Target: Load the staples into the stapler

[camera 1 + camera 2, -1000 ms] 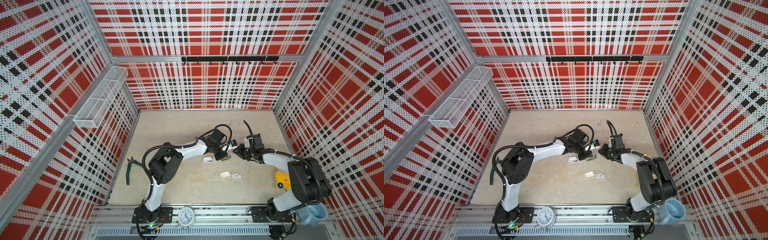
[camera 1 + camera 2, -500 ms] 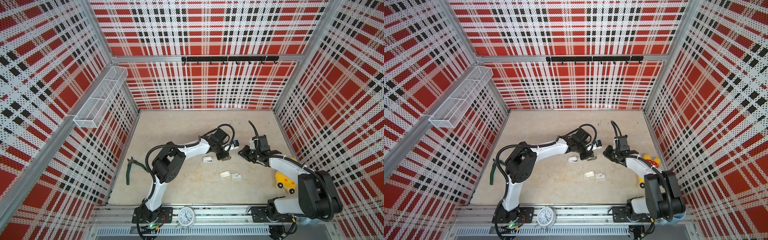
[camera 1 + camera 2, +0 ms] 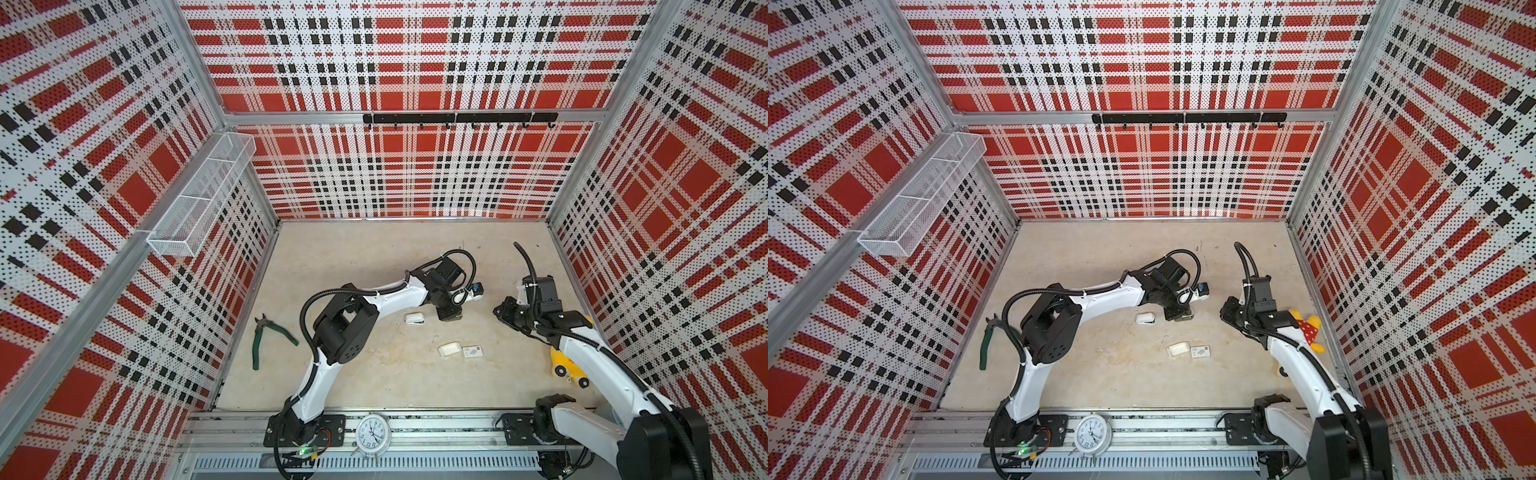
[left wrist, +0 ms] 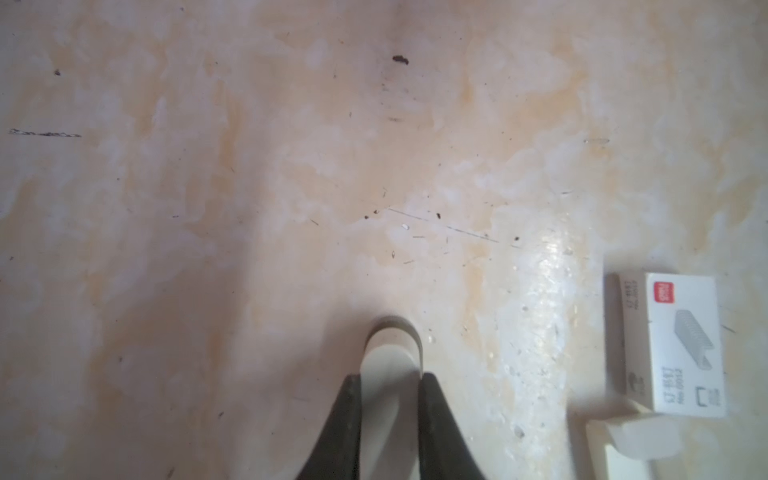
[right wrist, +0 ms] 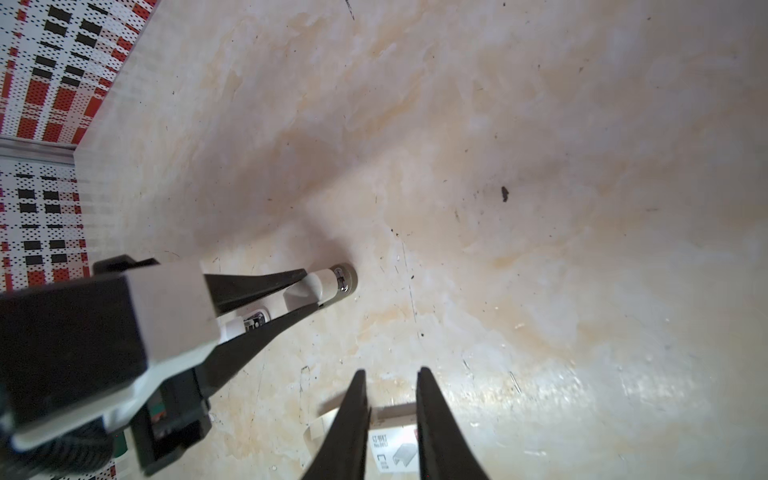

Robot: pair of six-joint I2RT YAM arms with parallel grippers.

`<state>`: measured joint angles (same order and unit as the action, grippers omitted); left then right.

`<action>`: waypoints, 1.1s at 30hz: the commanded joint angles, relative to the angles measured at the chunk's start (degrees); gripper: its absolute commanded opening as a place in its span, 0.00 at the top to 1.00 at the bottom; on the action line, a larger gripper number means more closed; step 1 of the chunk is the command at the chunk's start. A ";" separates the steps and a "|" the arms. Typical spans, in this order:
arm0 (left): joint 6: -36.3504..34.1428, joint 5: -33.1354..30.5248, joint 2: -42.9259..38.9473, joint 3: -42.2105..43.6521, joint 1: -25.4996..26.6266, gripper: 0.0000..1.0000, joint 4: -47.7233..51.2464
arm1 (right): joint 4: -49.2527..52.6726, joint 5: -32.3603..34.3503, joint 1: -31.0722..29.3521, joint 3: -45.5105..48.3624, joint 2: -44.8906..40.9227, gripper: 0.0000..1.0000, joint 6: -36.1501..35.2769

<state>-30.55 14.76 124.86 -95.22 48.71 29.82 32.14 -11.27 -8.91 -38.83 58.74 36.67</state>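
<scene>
On the beige table (image 3: pixel 374 257), centre. Item: stapler (image 4: pixel 392 353), cream body with a rounded nose, pinched between the fingers of your left gripper (image 4: pixel 392 378). In the right wrist view its grey end sits at the surface; touching or just above, I cannot tell. Whether its magazine is open does not show.

Item: right gripper (image 5: pixel 390 372), apart from the stapler, fingers a narrow gap apart with nothing seen between them. The printed box (image 3: pixel 473 352) shows through that gap in its wrist view.

Item: white tray (image 3: pixel 450 348), just beside the box, toward the front rail from the stapler. Staples: no silver strip can be made out in any view; judge them to be in the tray.

Handling note, a judgement: the step in hand looks like fetching a strip.
- Hold your left grip firm and the stapler level.
- Bring the right fingers onto the long sides of one strip.
- Squeeze lightly, since strips snap, and lift straight up.

Surface: mottled and scuffed, with a glossy patch by the box. Also present:
- small white item (image 3: pixel 414 318), unidentified, beside the left gripper
- green-handled pliers (image 3: pixel 266 338), near the left wall
- yellow toy (image 3: pixel 565 365), by the right arm
- clock (image 3: pixel 372 432), on the front rail

Room: red plaid perforated walls (image 3: pixel 415 62), wire basket (image 3: pixel 199 208), hook rail (image 3: pixel 457 118).
</scene>
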 commanded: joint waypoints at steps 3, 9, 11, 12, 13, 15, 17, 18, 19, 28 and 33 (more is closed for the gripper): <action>-1.88 -3.80 4.18 -1.88 0.78 0.81 5.70 | 6.17 1.05 0.32 -1.25 -5.18 0.77 -1.59; -3.14 -5.84 6.80 -5.22 1.48 0.81 9.96 | 8.98 0.65 0.38 -0.57 -9.54 0.77 -1.72; -3.64 -6.19 8.03 -6.15 1.70 0.82 11.73 | 9.33 0.46 0.38 -0.20 -10.76 0.77 -1.61; -3.51 -6.52 8.27 -6.09 1.74 0.82 11.75 | 9.51 0.37 0.34 -0.10 -11.15 0.77 -1.68; -3.54 -7.14 8.42 -5.97 1.87 0.82 11.75 | 9.61 0.28 0.38 0.07 -11.59 0.77 -1.61; -3.64 -7.88 8.89 -5.94 2.05 0.82 12.16 | 9.86 0.28 0.36 0.26 -12.10 0.77 -1.77; -3.81 -7.91 8.58 -5.45 2.00 0.82 12.36 | 10.02 0.26 0.38 0.33 -12.34 0.77 -2.11; -3.91 -7.91 8.28 -5.13 2.10 0.82 12.37 | 10.13 0.36 0.38 0.33 -12.47 0.77 -2.35; -3.82 -7.74 8.13 -4.99 2.09 0.82 12.41 | 10.22 0.46 0.38 0.33 -12.42 0.77 -2.47; -3.91 -6.34 5.68 -1.63 2.44 0.82 12.10 | 10.22 0.75 0.38 0.33 -13.34 0.77 -2.65; -4.09 -6.13 5.07 -0.54 2.53 0.82 12.01 | 10.31 0.89 0.38 0.86 -13.74 0.77 -2.48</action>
<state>-34.15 9.39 126.91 -99.33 51.00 34.57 42.59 -11.05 -8.86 -38.83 45.98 35.00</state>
